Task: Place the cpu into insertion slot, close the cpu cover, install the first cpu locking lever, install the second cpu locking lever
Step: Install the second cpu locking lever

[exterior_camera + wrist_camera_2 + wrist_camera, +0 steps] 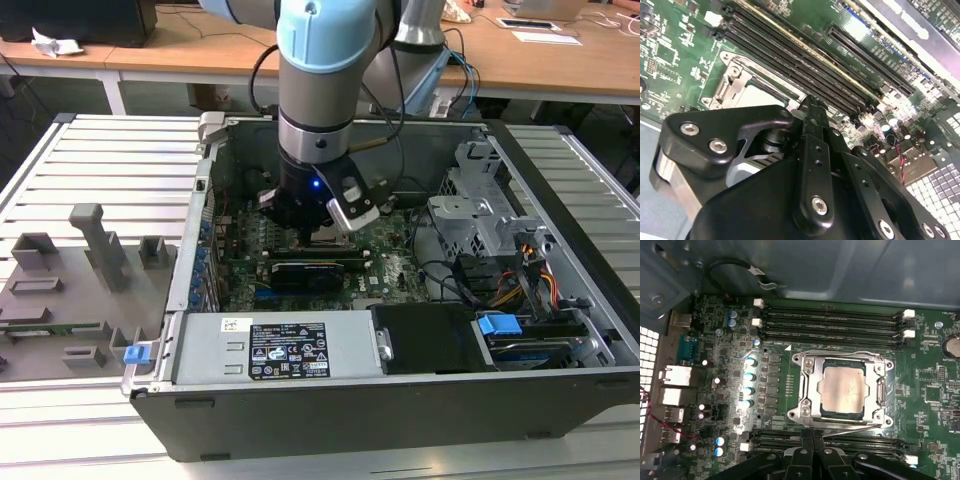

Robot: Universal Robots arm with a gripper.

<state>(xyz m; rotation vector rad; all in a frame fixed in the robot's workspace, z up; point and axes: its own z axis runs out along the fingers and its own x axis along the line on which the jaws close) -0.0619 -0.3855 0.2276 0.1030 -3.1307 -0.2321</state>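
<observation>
Computer case [560,300], open on top, sits on a slatted grey table [110,160], and a pale blue robot arm [325,60] reaches straight down into it. Inside lies a green motherboard [940,375], and the arm's black gripper [325,222] hangs low over its middle. In the first wrist view the socket area sits just beyond the fingertips, near the centre of the board, between two banks of long black memory slots [830,322]. The cpu [842,389] is already seated flat in the insertion slot [824,412], its dull silver top facing up and squarely aligned with the socket's sides. The cpu cover [810,385], a thin silver frame, lies down around the chip with the metal top showing through its central cut-out. A thin wire lever [850,428] runs along the socket edge nearest the gripper, parallel to the memory slots, and looks slightly raised at one end, so it seems not fully latched; a matching wire [840,354] runs along the far edge. Whether either lever is hooked under its catch cannot be told for certain. The gripper [812,440] points at the near edge of the socket, its fingertips just beside the near lever. Its two fingers [805,452] are pressed together with no gap visible between them, and they hold nothing. In the second wrist view the same closed fingers [812,130] angle down toward a corner of the silver cover [735,85], close to it, though contact cannot be confirmed.
</observation>
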